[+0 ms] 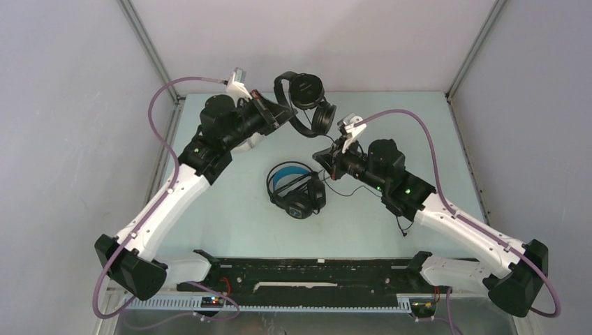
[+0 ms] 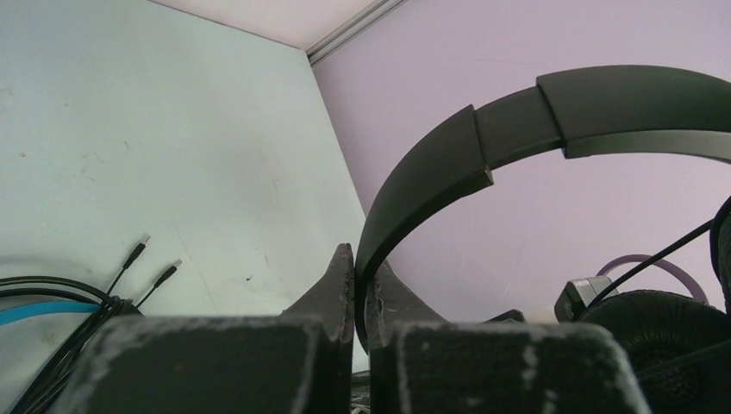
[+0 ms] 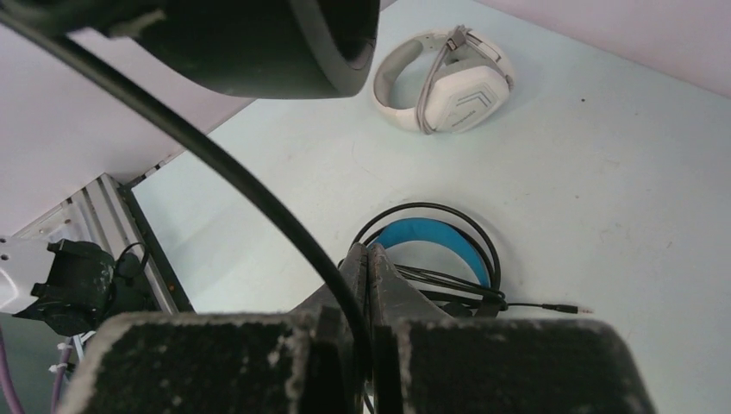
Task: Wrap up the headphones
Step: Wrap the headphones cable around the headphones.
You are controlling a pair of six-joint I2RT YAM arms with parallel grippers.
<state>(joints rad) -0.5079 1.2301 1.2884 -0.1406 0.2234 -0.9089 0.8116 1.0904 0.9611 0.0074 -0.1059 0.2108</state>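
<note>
While my left hand pinches shut on the smooth matte headband of the slim black headphones, held up at the back of the tabletop, I reckon that curved plastic could slide out. My right hand is closed on their thin rubbery cable; pull too taut and it may slip or tug the set loose. White-grey hard-shelled set lies left, blue-lined set centre.

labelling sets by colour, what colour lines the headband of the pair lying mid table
Blue lining, clearest in the right wrist view.
</note>
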